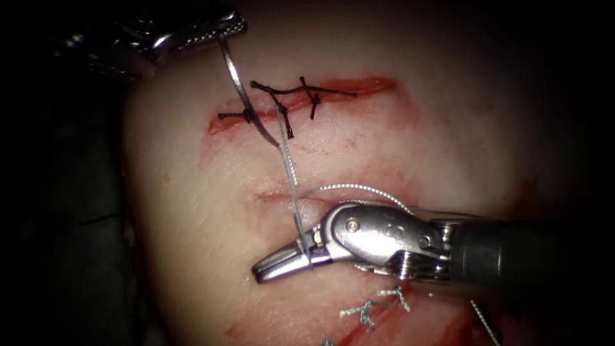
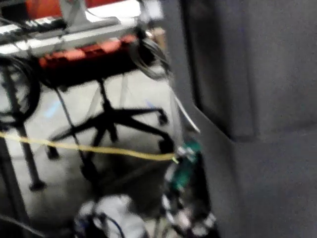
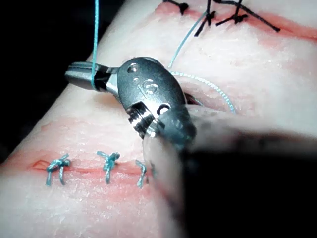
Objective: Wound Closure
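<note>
With the teal thread (image 1: 291,186) looped around it near its jaw hinge, the right tool (image 1: 282,261) is sitting at 6 o'clock, jaws closed; the left tool (image 1: 211,32), at 11 o'clock, is clamping the curved needle (image 1: 246,106) by its upper end, clear of the tissue (image 1: 448,141), likely keeping the strand taut.

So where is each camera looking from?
Endoscope: above, in front of pale pork tissue; left arm's hand holds curved silver needle by its end, tip over tissue; right arm's hand has pale blue thread looped around its jaws.
Left wrist: faces the room, a black swivel chair.
Right wrist: close behind its hand.
Shared with endoscope: that hand, thread, tissue.
</note>
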`<action>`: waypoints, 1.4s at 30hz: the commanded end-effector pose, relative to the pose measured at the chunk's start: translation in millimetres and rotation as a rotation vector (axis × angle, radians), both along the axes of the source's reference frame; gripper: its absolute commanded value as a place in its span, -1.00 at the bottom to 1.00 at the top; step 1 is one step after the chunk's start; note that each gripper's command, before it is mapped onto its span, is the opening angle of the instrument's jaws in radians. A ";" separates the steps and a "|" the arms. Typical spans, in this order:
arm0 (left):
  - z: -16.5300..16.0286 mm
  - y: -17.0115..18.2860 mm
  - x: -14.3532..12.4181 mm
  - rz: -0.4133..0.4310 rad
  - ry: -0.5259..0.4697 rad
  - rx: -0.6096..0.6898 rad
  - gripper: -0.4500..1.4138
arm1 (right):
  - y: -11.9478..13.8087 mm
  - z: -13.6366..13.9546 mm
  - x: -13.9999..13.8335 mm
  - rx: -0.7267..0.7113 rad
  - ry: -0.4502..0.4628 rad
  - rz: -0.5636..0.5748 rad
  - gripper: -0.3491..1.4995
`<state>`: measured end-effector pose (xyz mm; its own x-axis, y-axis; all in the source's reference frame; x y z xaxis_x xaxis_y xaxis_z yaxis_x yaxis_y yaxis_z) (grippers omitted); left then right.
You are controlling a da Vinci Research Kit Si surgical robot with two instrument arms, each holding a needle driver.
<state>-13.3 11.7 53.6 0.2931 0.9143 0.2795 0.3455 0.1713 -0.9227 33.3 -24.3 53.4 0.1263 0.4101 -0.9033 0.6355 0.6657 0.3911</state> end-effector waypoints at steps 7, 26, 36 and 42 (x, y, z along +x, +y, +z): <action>2.2 3.7 6.9 -0.078 0.159 -0.184 -1.00 | -4.4 -3.3 -2.5 0.139 -0.100 -0.100 -1.00; -1.1 -12.6 3.3 0.461 0.153 -0.208 -1.00 | 2.6 -8.5 -4.7 0.206 -0.418 0.730 0.16; -0.7 -15.3 2.2 0.679 0.013 -0.216 -1.00 | 4.4 -10.3 -5.3 0.990 -0.785 0.874 0.13; -1.0 -16.7 3.9 0.799 -0.065 -0.249 -1.00 | 3.0 -10.9 -6.7 1.175 -1.199 0.705 0.15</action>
